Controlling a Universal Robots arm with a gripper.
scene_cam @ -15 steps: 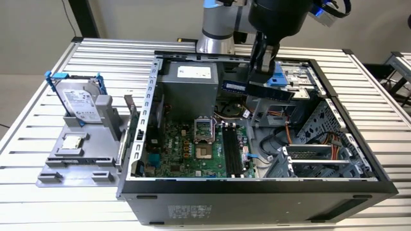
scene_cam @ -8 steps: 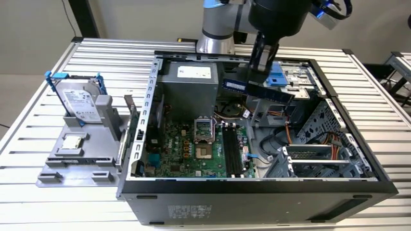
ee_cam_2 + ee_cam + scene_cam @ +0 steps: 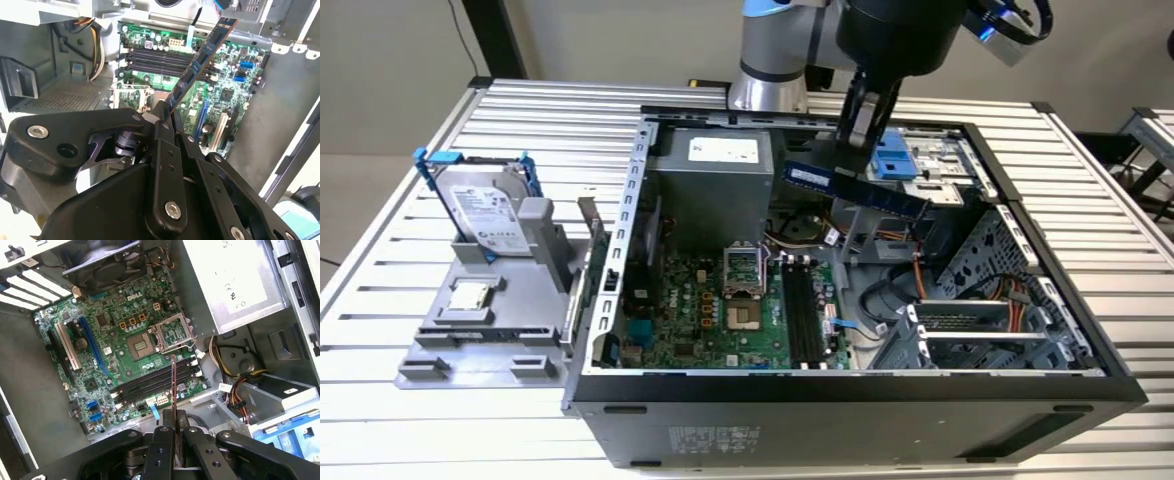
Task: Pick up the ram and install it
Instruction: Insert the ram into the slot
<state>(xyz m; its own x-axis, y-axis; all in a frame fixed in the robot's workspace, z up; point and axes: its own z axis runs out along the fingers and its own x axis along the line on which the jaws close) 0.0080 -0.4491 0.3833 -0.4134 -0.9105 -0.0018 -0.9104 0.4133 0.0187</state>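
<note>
The ram (image 3: pixel 857 190) is a long thin stick with dark chips, hanging tilted in the air above the open computer case (image 3: pixel 607 300). My gripper (image 3: pixel 857 145) is shut near the middle of it. In the second wrist view the ram (image 3: pixel 200 60) sticks out slantwise from the gripper (image 3: pixel 167 116) over the green motherboard. The first wrist view shows the ram (image 3: pixel 173 385) edge-on, rising from the gripper (image 3: pixel 175 426), at a steep angle to the dark memory slots (image 3: pixel 150 382). Those memory slots (image 3: pixel 803 312) lie well below the stick, beside the processor socket (image 3: pixel 743 272).
Left of the case in the exterior view, a grey stand (image 3: pixel 480 340) carries a silver hard drive in a blue bracket (image 3: pixel 487 210) and a small square processor chip (image 3: pixel 470 295). The power supply (image 3: pixel 714 170), cables (image 3: pixel 921 290) and drive cage (image 3: pixel 987 335) crowd the case.
</note>
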